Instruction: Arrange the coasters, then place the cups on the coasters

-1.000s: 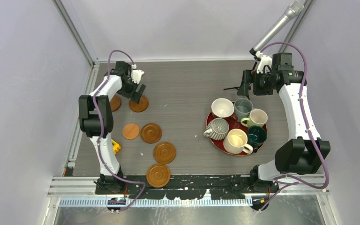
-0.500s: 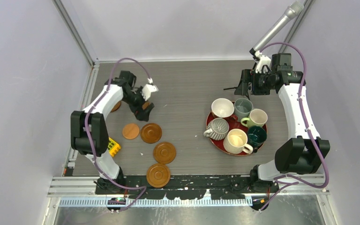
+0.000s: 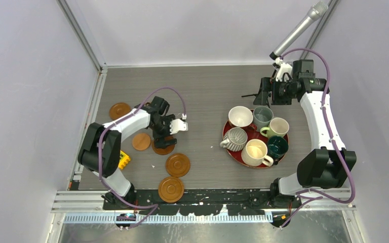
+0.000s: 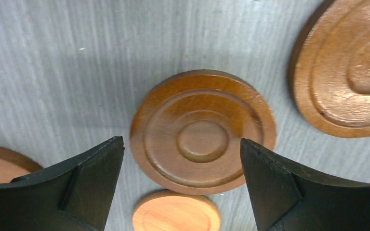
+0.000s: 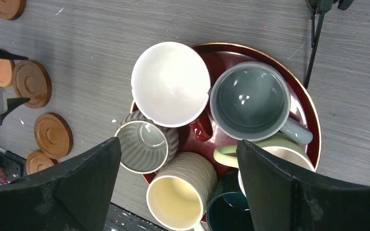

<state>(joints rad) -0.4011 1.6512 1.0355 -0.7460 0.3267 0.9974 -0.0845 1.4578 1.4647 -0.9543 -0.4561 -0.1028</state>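
Round coaster [image 4: 202, 132] lies flat, grooved face up.

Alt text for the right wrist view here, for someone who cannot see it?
Six mugs crowd a round red tray on a grey table, seen from above between the open fingers of the right gripper. Brown wooden coasters lie flat along the left edge.

coasters [image 4: 202, 132]: warm brown wood, concentric ring grooves
pale coaster [image 3: 141, 141]: lighter orange-brown
tray [image 5: 217, 55]: dark glossy red
cups [image 3: 256, 151]: white cup [image 5: 170, 83]; grey-blue cup [image 5: 249, 100]; ribbed grey cup [image 5: 146, 140]; ribbed cream cup [image 5: 180, 192]; pale green cup [image 5: 224, 155]; dark teal cup [image 5: 226, 208]
desk [image 3: 202, 91]: grey, fine wood-grain streaks
jaws: black
arms [image 3: 319, 116]: white, black joints
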